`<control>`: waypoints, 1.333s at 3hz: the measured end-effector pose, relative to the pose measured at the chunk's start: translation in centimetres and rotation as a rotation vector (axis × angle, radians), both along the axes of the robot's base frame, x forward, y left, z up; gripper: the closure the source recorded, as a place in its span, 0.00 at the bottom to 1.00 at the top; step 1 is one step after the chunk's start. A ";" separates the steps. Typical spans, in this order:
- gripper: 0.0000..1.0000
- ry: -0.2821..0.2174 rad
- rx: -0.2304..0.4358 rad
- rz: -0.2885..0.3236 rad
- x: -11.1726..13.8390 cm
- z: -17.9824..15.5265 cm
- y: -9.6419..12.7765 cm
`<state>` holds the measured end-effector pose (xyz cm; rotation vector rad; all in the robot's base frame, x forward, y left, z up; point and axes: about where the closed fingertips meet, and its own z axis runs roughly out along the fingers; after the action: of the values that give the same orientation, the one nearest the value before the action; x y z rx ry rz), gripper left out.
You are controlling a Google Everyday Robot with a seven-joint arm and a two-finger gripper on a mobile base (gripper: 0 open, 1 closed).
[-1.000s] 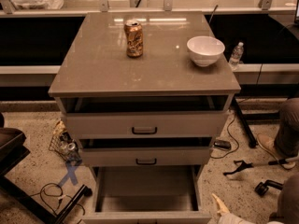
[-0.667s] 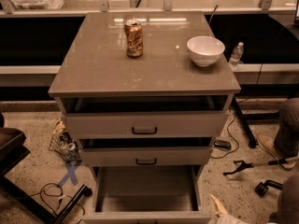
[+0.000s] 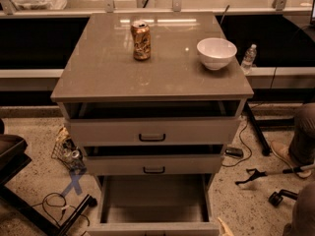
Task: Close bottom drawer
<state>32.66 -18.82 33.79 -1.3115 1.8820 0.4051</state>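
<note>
bottom drawer pulled far out, claw tip at lower edge just right of drawer front, grip state cannot tell, can and bowl on counter

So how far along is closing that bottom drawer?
Nothing looks done yet: the bottom drawer is pulled far out, its grey tray showing. In hand: only a pale tip of the claw shows at the picture's lower edge, just right of the drawer front; contact can't be judged. Left: push the drawer fully in.
</note>
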 end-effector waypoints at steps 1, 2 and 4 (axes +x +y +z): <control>0.00 0.021 0.046 0.004 -0.7 -5.2 -0.3; 0.18 0.040 0.076 0.015 -1.4 -8.9 -0.1; 0.64 0.056 0.177 0.034 -2.1 -13.6 2.9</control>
<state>30.58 -15.87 20.18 -1.2260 1.8268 0.6171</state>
